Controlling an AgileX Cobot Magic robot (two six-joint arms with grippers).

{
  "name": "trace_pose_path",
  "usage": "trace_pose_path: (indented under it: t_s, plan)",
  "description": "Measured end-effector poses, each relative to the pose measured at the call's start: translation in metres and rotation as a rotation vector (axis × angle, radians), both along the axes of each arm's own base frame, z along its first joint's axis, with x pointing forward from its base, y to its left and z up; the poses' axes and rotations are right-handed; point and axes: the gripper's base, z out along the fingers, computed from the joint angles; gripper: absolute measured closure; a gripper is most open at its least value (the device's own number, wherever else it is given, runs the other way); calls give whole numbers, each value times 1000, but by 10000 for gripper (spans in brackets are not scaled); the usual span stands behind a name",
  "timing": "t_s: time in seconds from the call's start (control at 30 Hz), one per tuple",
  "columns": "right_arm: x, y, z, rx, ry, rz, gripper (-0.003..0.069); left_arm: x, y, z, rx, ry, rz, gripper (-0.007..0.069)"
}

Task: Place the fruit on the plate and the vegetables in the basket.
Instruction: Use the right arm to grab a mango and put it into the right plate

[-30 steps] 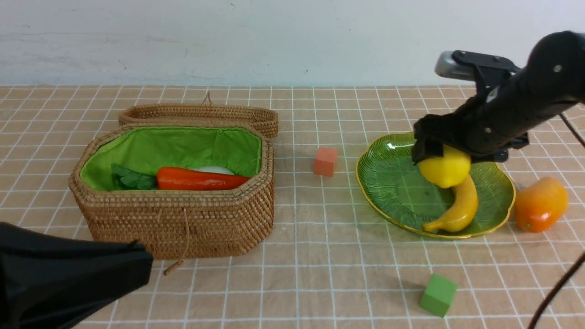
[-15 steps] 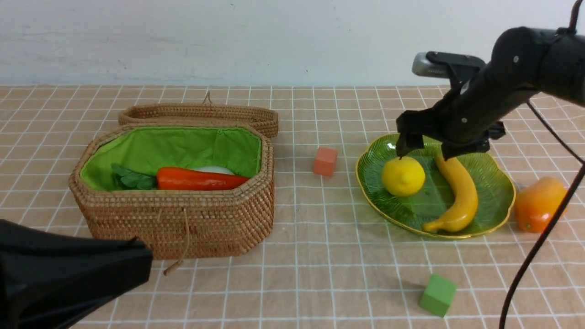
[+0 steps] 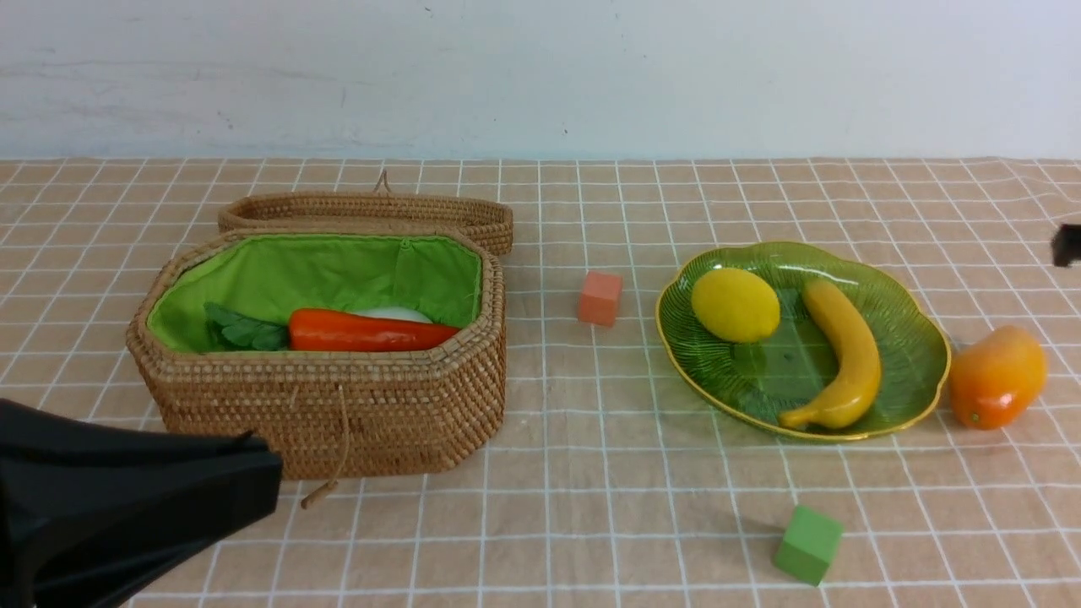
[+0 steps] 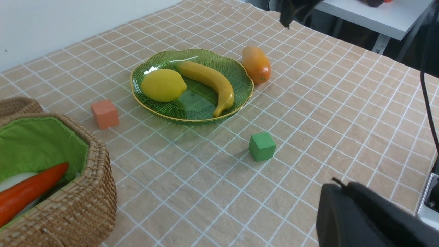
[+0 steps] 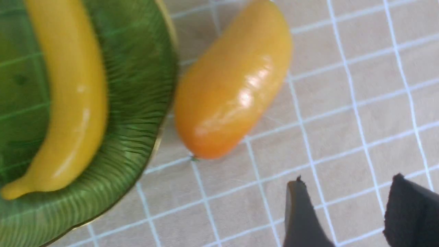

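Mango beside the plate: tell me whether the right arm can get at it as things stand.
Probably yes. The mango lies uncovered on the cloth and the right end effector hangs nearby, fingers apart. Only the plate rim beside it might crowd a finger.

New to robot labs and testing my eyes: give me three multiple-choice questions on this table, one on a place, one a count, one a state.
1. Where is the mango? A in the basket; B on the plate; C on the cloth beside the plate.
2. How many fruits lie on the plate? A two; B one; C three.
3. The basket's lid is: A shut; B open; C missing.
Answers: 1 C, it lies outside the rim; 2 A, lemon and banana; 3 B, it is folded back.
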Motion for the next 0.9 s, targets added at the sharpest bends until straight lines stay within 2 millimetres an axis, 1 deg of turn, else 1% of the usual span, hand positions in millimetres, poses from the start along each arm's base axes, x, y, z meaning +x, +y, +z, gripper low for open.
trace_pose_path:
  t_s: [0.03, 0.07, 0.1, 0.17, 0.27, 0.3, 0.33, 0.37, 0.43, 0.53, 0.7, 0.8, 0.83, 0.87, 0.9]
  plan:
    - [-6, -13, -10, 44, 7, -57, 332, 0, 0, 0, -1, -1, 1, 622]
    - [-6, -12, -10, 50, 2, -58, 333, 0, 0, 0, -2, -2, 1, 622]
    - [-10, -21, -20, 103, -3, -111, 330, 0, 0, 0, -2, -2, 1, 620]
    - [-13, -28, -28, 166, -16, -168, 309, 0, 0, 0, -2, -2, 1, 620]
    - [-10, -32, -33, 221, -43, -209, 232, 0, 0, 0, -2, -2, 1, 617]
    - [-9, -32, -34, 223, -46, -211, 225, 0, 0, 0, -2, -2, 1, 617]
    - [-6, -32, -38, 231, -55, -217, 162, 0, 0, 0, -2, -2, 1, 617]
    - [-5, -33, -39, 231, -57, -219, 148, 0, 0, 0, -2, -2, 1, 617]
    - [2, -35, -49, 240, -65, -231, 62, 0, 0, 0, -1, -1, 1, 617]
    - [12, -36, -60, 277, -103, -264, 11, 0, 0, 0, -2, -1, 0, 613]
    - [29, -33, -75, 383, -171, -295, 1, 0, 0, 0, -5, 2, -1, 608]
    - [35, -33, -82, 407, -169, -295, 1, 0, 0, 0, -7, 4, -2, 607]
    - [39, -34, -87, 416, -164, -297, 1, 0, 0, 0, -8, 4, -2, 606]
    - [48, -37, -98, 429, -153, -308, 4, 0, 0, 0, -10, 7, -3, 607]
    - [50, -37, -98, 432, -158, -309, 4, 0, 0, 0, -11, 8, -4, 607]
